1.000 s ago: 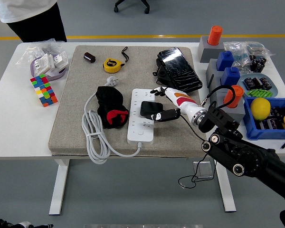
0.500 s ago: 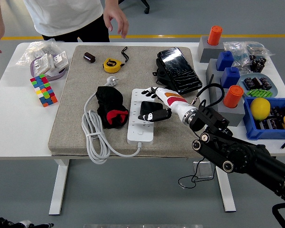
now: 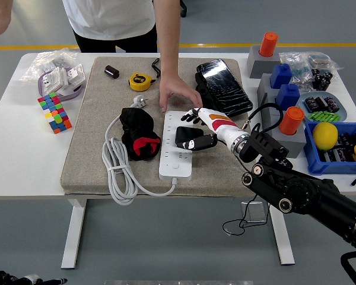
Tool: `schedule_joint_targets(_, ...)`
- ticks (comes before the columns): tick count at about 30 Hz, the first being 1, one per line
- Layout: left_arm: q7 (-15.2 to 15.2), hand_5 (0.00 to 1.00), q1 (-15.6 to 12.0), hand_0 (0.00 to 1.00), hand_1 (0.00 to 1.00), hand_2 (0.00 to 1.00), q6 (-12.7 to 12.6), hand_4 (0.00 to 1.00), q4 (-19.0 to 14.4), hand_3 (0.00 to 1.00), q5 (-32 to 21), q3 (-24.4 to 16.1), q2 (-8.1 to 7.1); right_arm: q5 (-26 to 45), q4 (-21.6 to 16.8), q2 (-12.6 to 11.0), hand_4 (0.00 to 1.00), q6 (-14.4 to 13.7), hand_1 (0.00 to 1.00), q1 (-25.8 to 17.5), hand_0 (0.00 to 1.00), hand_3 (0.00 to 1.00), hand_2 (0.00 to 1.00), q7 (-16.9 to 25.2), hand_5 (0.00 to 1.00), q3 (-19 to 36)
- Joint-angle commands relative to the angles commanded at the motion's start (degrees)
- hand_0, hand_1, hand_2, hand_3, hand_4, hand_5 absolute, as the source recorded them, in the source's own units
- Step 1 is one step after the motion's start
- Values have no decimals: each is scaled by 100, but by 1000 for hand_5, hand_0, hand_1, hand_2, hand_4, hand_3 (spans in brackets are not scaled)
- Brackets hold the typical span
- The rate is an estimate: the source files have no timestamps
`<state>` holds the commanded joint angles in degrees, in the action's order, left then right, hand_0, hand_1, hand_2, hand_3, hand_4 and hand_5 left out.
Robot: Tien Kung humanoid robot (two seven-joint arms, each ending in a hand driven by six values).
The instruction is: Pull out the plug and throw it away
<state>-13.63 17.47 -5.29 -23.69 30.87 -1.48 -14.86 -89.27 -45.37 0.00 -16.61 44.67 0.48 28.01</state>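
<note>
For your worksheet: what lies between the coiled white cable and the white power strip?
In the head view, a black cloth with a red patch lies on the mat between the cable and the power strip.

Right hand (image 3: 197, 127) extended, fingers partly curled

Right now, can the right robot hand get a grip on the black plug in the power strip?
Probably yes: the right robot hand is already at the black plug, nothing between them. The person's hand reaches toward the power strip just behind.
</note>
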Motion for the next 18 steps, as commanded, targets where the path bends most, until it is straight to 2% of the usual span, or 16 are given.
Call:
schedule_joint_targets(3,-5,708,11,530,666,691,3,834,-3,670,15,-8,-1,28,73,0,998,-92,657,8,623,641,665,54,298,-42)
schedule_joint_targets(4,-7,709,13,530,665,691,5,834,-4,670,20,-11,-1,42,94,0,996,-125,600,8,606,551,572,74,168,-51)
schedule_joint_targets(9,-18,709,13,530,665,691,10,834,-5,670,39,-26,2,120,176,0,996,-252,600,-14,606,551,572,148,168,-68)
schedule_joint_targets(10,-21,707,13,530,665,691,12,834,-6,670,43,-29,3,142,198,0,960,-259,560,-21,594,539,540,158,122,-76)
schedule_joint_targets(18,-28,708,15,529,665,691,16,834,-10,670,72,-40,7,261,266,0,939,-282,544,-48,565,539,533,222,92,-202)
